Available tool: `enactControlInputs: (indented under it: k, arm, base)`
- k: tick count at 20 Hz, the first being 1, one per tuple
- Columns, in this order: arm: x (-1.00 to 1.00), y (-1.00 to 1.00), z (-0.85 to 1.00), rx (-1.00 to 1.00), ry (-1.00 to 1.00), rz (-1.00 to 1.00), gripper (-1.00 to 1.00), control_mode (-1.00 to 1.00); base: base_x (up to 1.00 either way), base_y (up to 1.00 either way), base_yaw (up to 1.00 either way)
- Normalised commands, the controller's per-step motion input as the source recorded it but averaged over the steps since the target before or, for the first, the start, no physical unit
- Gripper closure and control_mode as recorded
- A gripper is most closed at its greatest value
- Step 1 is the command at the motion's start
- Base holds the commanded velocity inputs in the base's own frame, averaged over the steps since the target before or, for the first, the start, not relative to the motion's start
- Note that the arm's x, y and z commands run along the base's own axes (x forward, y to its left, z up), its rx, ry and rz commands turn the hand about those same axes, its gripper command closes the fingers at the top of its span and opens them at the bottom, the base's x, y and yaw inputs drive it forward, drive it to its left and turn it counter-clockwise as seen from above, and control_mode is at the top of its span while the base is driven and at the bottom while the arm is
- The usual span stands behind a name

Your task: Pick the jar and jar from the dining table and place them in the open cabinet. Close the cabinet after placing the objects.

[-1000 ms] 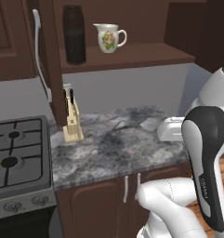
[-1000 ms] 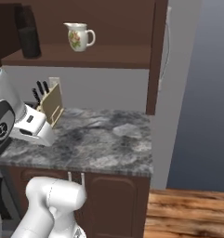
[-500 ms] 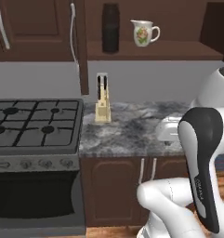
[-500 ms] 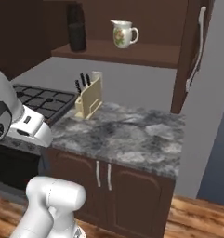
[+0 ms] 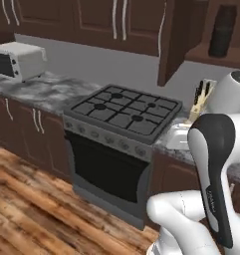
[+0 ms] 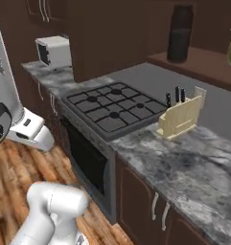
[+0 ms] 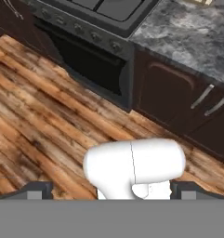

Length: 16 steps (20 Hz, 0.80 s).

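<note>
Left base view: the tall dark jar (image 5: 222, 31) stands on the cabinet shelf (image 5: 218, 56) at 2 o'clock, above the knife block. Right base view: that jar (image 6: 179, 33) sits at 1 o'clock, knife block (image 6: 180, 118) below. Hand view: the gripper (image 7: 111, 189), fingers spread wide and empty, faces wooden floor (image 7: 34, 116).

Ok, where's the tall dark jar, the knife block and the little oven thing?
tall dark jar (image 6: 179, 33), right base view, middle of its side.
knife block (image 6: 181, 118), right base view, its pale wooden side.
toaster oven (image 5: 18, 60), left base view, its front.
</note>
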Motion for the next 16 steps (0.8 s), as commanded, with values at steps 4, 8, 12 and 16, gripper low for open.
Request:
enactControlInputs:
  k: [4, 8, 12, 16]
  arm:
    - [0.00, 0.00, 0.00, 0.00, 0.00, 0.00, -1.00, 1.00]
    - [0.00, 0.00, 0.00, 0.00, 0.00, 0.00, -1.00, 1.00]
    - [0.00, 0.00, 0.00, 0.00, 0.00, 0.00, -1.00, 1.00]
    - [0.00, 0.00, 0.00, 0.00, 0.00, 0.00, -1.00, 1.00]
  base:
    - [-0.24, 0.00, 0.93]
    - [-0.17, 0.00, 0.94]
    - [-0.12, 0.00, 0.95]
    - [-0.03, 0.00, 0.75]
